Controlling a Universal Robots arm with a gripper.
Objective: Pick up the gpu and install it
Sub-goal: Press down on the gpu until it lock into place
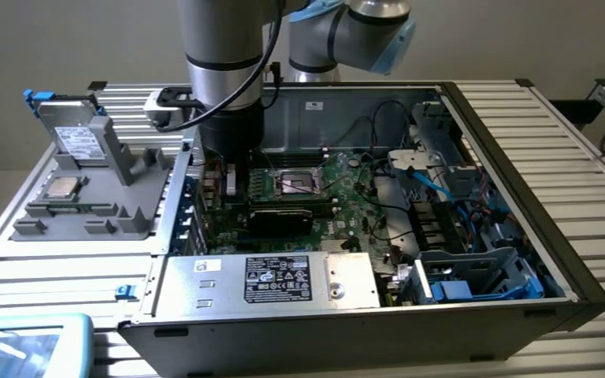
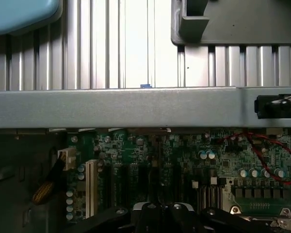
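Risk lies in misalignment: the shut black end effector [image 2: 162, 209] holds nothing visible, low over the large green motherboard [image 2: 184, 160]; where the gpu sits beneath it I cannot tell.

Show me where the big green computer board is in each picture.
Exterior view: the large green motherboard lies inside the open grey metal computer case, mid-picture.
Wrist view: the motherboard lies beside the case's grey metal wall.
Shared landmark: the grey plastic holder tray outside the case.
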